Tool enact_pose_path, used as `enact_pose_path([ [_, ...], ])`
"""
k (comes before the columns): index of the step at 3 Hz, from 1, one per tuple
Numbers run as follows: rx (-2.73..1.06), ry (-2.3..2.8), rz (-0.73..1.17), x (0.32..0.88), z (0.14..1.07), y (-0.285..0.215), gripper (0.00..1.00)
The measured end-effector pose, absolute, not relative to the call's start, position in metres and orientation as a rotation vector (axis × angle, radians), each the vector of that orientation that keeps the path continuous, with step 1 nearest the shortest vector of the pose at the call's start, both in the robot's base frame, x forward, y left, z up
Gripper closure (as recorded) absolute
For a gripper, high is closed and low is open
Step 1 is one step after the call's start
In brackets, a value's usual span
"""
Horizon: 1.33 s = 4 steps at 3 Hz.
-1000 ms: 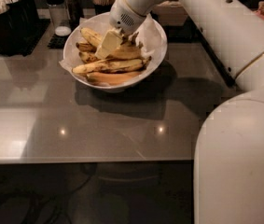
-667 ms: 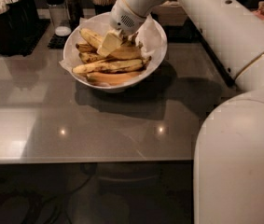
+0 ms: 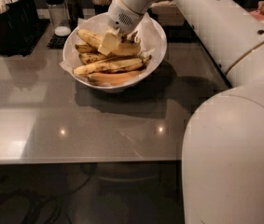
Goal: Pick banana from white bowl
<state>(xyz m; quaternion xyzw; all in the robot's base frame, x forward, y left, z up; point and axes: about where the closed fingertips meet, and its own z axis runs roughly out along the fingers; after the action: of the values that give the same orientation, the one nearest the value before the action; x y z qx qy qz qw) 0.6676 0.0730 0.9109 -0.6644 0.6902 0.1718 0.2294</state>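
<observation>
Whether the jaws are parted or clamped cannot be told. The gripper (image 3: 109, 42) sits low inside the white bowl (image 3: 156, 55), its pale tip resting on the banana (image 3: 130, 48) at the top of the pile.

Nearest the camera, the robot's broad white body (image 3: 234, 162) fills the lower right corner. From it the arm (image 3: 215, 27) reaches up and left, over the grey glossy table (image 3: 75, 120), to the bowl.

The bowl stands toward the far side of the table and is lined with crinkled white paper (image 3: 149, 28). At its near edge lies a pale orange banana (image 3: 115, 77). Just behind that is a thinner brown-streaked banana (image 3: 110, 65), and two short ones (image 3: 88, 52) sit at the left. The banana lies across the back of the pile, thick, yellow and freckled, its left end toward the bowl's far left rim.

Behind the bowl to the left stands a clear shaker (image 3: 57, 14) with a dark cap. Farther left is a black holder (image 3: 11, 24) with white items sticking out of it.
</observation>
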Motion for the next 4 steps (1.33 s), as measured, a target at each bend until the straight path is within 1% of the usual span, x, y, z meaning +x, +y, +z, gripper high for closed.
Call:
enact_pose_path([
  [1, -1.843, 1.831, 0.471, 0.662, 0.929, 0.07, 1.0],
  [2, -1.8, 1.737, 0.499, 0.647, 0.958, 0.057, 1.0],
  [3, -1.713, 1.672, 0.578, 0.623, 0.981, 0.031, 1.0],
  [4, -1.639, 1.687, 0.589, 0.589, 0.999, -0.004, 1.0],
])
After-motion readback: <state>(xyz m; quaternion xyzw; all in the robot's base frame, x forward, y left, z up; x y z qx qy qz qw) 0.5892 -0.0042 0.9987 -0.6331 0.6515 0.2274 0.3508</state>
